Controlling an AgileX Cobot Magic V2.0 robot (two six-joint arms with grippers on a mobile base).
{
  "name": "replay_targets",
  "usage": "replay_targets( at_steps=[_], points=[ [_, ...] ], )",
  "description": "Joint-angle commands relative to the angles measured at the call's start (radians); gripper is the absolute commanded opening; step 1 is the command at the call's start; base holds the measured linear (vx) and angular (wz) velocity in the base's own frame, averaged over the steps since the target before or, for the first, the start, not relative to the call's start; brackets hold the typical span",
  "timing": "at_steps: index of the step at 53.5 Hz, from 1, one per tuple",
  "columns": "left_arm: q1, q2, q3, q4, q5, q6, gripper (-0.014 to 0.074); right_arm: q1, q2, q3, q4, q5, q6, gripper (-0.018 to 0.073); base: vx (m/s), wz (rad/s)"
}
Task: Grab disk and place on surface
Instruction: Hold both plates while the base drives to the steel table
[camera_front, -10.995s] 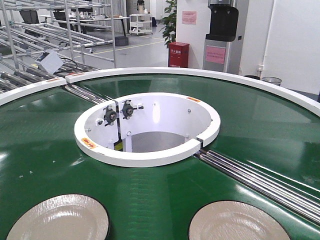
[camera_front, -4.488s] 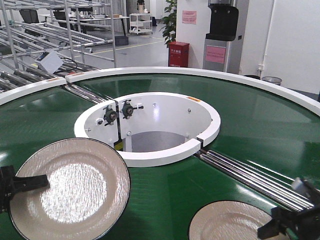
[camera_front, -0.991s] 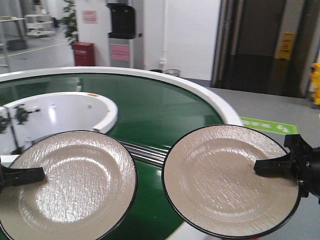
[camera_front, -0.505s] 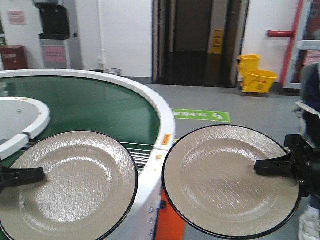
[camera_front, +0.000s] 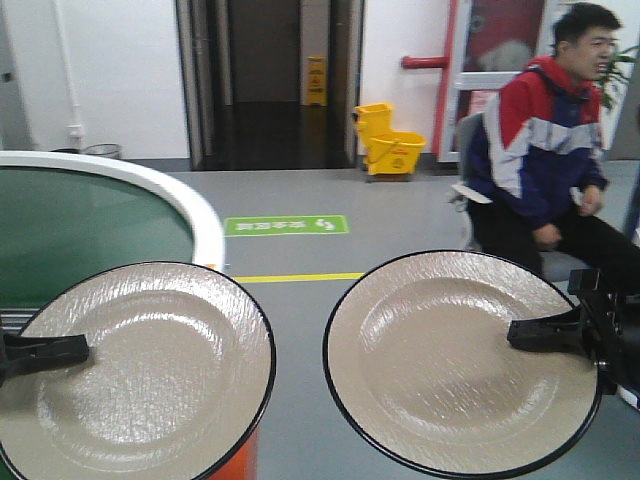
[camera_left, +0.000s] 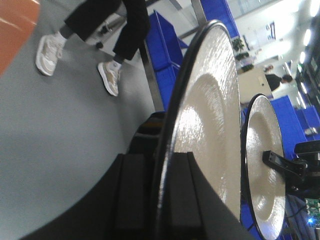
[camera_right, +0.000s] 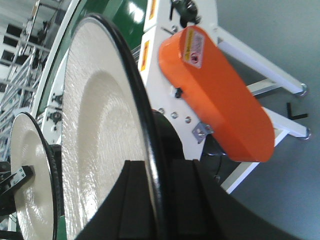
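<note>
**A:** What is the left gripper (camera_front: 62, 349) doing?

**B:** Its black fingers (camera_left: 129, 200) are pinched on the rim of the left plate (camera_front: 140, 370), a round cream dish with a thin black edge and a brushed sheen; in the left wrist view one pad lies against the face and the other against the underside; the plate is held up by that rim alone, face up.

**A:** And the right gripper (camera_front: 545, 332)?

**B:** The same; its jaws clamp the far right rim of the right plate (camera_front: 450, 360), a matching cream, black-edged dish; the right wrist view shows a finger (camera_right: 136, 200) on each side of the edge.

**A:** How do the two plates lie?

**B:** Side by side at about one height, rims near but apart; the left wrist view also catches the right plate (camera_left: 265, 160) beyond its own.

**A:** What is under them?

**B:** The left plate overlaps the white-rimmed green conveyor belt (camera_front: 90, 230) and an orange rounded housing (camera_right: 220, 95) on its frame; the right plate hangs over the grey floor (camera_front: 300, 330).

**A:** Further out?

**B:** A green floor sign (camera_front: 287, 225); a yellow floor line (camera_front: 300, 277); a yellow mop bucket (camera_front: 390, 140) by a dark doorway; a seated man in a red, white and blue jacket (camera_front: 540, 150) behind the right plate.
</note>
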Motion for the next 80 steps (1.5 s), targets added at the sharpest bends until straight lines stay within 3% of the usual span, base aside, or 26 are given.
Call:
replay_targets(
  at_steps=[1, 52, 80],
  points=[
    [-0.002, -0.042, -0.025, -0.131, 0.069, -0.018, -0.0002, -0.005, -0.041, -0.034, 0.124, 0.012, 0.003, -0.0009, -0.01, -0.44],
    [-0.002, -0.042, -0.025, -0.131, 0.069, -0.018, -0.0002, -0.005, -0.041, -0.034, 0.124, 0.014, 0.003, -0.0009, 0.14, -0.53],
    [-0.002, -0.042, -0.025, -0.131, 0.069, -0.018, -0.0002, -0.005, -0.041, -0.034, 0.124, 0.019, 0.003, -0.0009, 0.27, -0.12]
  ],
)
